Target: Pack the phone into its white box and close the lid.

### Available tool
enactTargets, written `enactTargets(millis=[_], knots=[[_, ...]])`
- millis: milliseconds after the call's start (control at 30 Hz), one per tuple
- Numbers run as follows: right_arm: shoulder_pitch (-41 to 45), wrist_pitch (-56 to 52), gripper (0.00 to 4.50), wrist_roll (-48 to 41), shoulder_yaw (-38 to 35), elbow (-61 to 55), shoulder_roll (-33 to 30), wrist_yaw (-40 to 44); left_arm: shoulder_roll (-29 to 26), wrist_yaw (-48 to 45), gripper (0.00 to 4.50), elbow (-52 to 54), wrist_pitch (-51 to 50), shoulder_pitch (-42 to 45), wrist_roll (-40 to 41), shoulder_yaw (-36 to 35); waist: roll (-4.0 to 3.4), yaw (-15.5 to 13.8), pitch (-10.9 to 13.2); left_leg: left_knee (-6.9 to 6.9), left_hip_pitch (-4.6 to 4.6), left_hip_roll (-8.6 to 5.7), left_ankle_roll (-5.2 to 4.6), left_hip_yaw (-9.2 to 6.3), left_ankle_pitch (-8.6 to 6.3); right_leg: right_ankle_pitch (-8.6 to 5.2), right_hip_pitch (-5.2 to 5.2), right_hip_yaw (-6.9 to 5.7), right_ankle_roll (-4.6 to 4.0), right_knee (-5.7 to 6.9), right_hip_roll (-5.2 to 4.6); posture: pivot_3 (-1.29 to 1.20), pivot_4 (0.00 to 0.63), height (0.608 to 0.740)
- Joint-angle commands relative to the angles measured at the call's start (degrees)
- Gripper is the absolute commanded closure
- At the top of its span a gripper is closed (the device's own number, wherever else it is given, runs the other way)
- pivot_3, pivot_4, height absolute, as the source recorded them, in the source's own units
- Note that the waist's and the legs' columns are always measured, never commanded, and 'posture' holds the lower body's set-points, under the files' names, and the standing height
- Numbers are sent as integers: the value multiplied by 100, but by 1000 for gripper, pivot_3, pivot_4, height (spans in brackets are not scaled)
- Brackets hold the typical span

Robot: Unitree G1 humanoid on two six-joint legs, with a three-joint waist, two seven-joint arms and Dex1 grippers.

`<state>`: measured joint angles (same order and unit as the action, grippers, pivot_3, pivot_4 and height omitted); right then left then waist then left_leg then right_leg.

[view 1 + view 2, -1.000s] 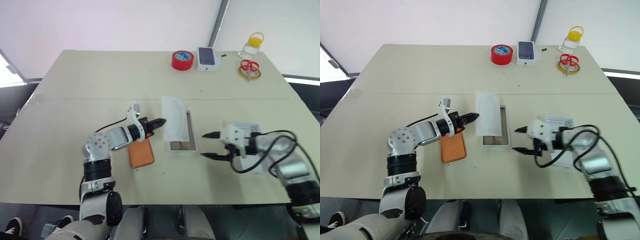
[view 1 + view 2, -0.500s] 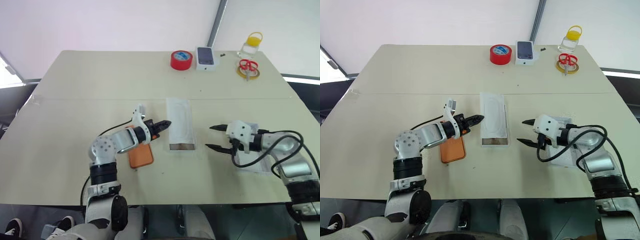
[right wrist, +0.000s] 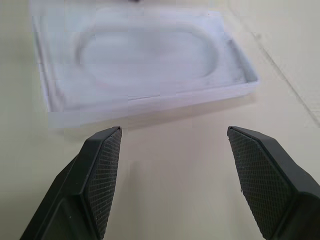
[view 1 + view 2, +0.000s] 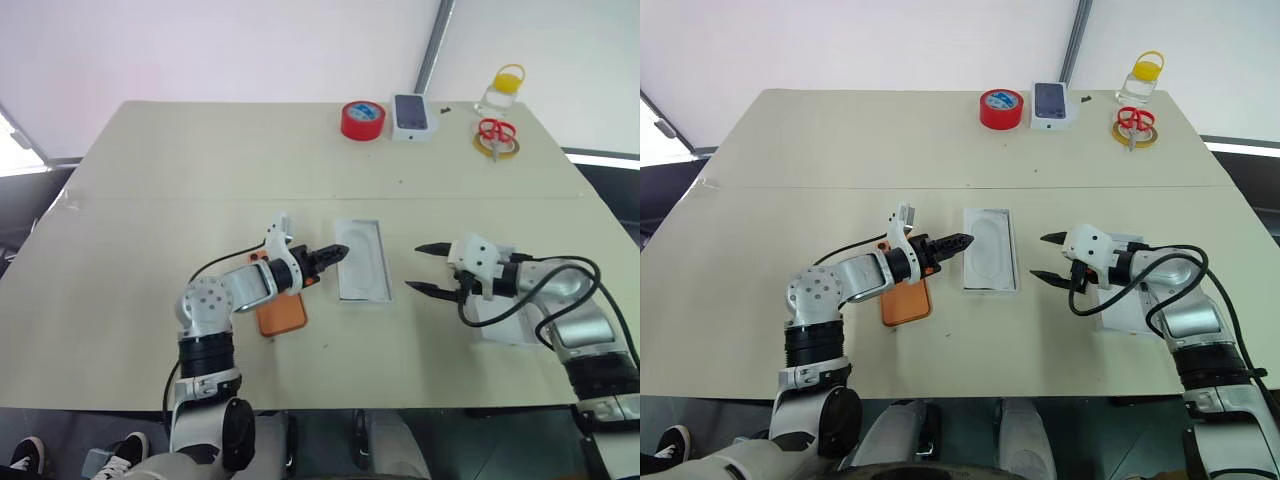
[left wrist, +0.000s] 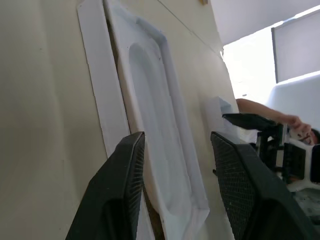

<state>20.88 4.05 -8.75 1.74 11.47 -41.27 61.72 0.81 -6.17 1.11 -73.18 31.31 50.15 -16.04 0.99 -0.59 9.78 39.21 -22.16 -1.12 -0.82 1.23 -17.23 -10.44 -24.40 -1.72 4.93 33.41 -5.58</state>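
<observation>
Either side of the white box (image 4: 363, 261), both arms low, level.

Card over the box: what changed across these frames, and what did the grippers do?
The card went from lying askew across the box to sitting squarely in it, hiding the brown floor. The left gripper, shut beside the card before, has opened. The right gripper stays open and empty; the phone and lid have not moved.

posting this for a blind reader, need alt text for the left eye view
Two open robot grippers, left gripper and right gripper, flank a white box with a white card lying in it. An orange phone lies on the table beneath the left arm.
</observation>
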Motion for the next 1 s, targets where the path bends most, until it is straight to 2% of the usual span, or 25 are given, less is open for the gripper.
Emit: enactTargets(millis=[33, 133, 167, 200, 267, 333, 400, 433, 700, 1000], knots=[[251, -134, 958, -261, -164, -291, 194, -201, -192, -256, 2172, 335, 118, 42, -14, 238, 0, -2, 0, 0, 0, 1, 1, -1, 0, 0, 0, 0, 0, 1, 0, 0, 150, 740], [431, -460, 958, -462, -147, -479, 526, -394, -442, -530, 2172, 550, 278, -32, -46, 428, -1, -2, 0, 0, -1, 2, 2, -1, 1, 0, -1, 1, -1, 1, -1, 0, 150, 740], [489, -594, 958, -513, -105, -518, 643, -441, -659, -680, 2172, 675, 565, -100, -306, 655, -1, -4, -1, 0, -1, 3, 2, -1, 1, 0, -1, 1, -1, 1, -1, 0, 150, 740], [513, -640, 1502, -497, -34, -556, 723, -456, -918, -864, 2109, 774, 931, -181, -637, 924, -2, -2, -1, 0, -1, 2, 2, -2, 1, 0, -1, 0, -1, 2, -1, 0, 150, 740], [605, -602, 2286, -259, 149, -511, 925, -646, -1486, -1287, 2109, 876, 1809, -399, -1344, 1432, -5, 6, -2, -4, 0, 2, 5, -2, 3, 0, -2, 1, -2, 2, -1, 0, 150, 740], [624, -516, 3426, -43, 369, -564, 1080, -756, -1903, -1646, 2109, 872, 2459, -600, -1728, 1623, -7, 14, -3, -7, 1, 1, 10, 2, 5, -1, -7, 2, -5, 3, 0, 0, 150, 740], [668, -504, 4336, 152, 547, -536, 1216, -900, -2160, -1824, 2109, 840, 2937, -766, -1994, 1632, -8, 11, -2, -8, -2, 4, 10, 1, 5, -1, -12, 2, -6, 3, -1, 0, 150, 740], [689, -398, 4460, 345, 687, -437, 1273, -983, -2280, -1844, 2109, 802, 3004, -853, -2050, 1537, -8, -4, -2, -8, -5, 5, 10, 2, 5, -1, -14, 2, -6, 3, -3, 0, 150, 740], [840, 151, 4460, 1266, 1362, 217, 1202, -1070, -2556, -1923, 2109, 1153, 2792, -1544, -1527, 530, -9, 6, -1, -7, -8, 4, 8, 0, 4, 0, -17, 1, -5, 4, -6, 0, 150, 740], [939, 271, 4460, 1333, 1421, 833, 835, -530, -2537, -1743, 2109, 1420, 2681, -1930, -1458, 267, -7, -12, -1, -6, -6, 3, 7, -1, 4, 0, -10, -1, -5, 4, -6, 0, 150, 740]])
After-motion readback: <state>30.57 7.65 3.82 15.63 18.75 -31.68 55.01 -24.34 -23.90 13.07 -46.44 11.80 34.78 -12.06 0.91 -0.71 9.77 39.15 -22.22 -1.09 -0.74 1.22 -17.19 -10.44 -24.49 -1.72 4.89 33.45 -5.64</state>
